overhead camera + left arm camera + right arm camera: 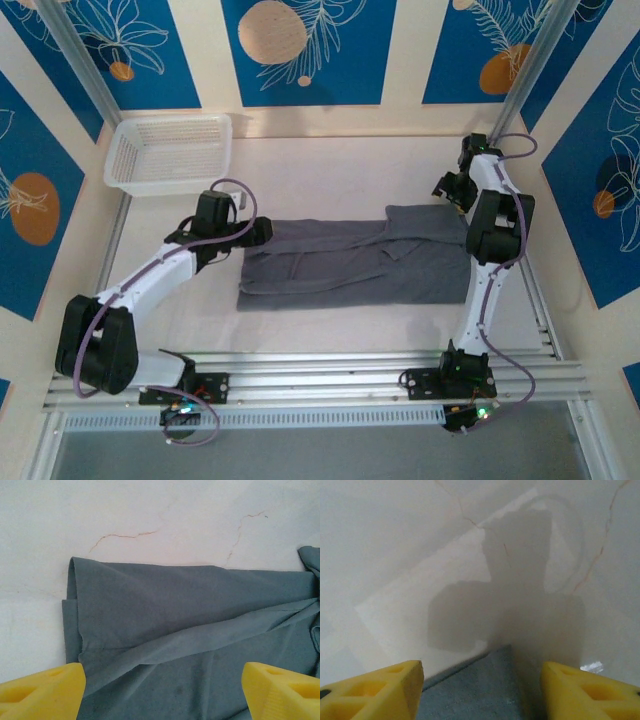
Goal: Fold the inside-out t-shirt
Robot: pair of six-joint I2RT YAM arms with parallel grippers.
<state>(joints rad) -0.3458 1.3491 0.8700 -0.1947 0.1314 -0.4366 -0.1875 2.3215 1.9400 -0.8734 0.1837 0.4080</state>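
Both the left claw and the right claw gape empty over the ends of the t-shirt, a half-folded strip across the bench from 9 to 3 o'clock, so a shallow pinch might catch one layer and drag the fold open.

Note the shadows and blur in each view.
Top external: even light, no glare on the t-shirt. Left wrist: fabric folds sharp, yellow fingers slightly blurred at the bottom corners. Right wrist: a broad shadow darkens the table past the t-shirt's corner.

White arms with black joints trail purple cables, while left end effector and right end effector bear yellow fingers.
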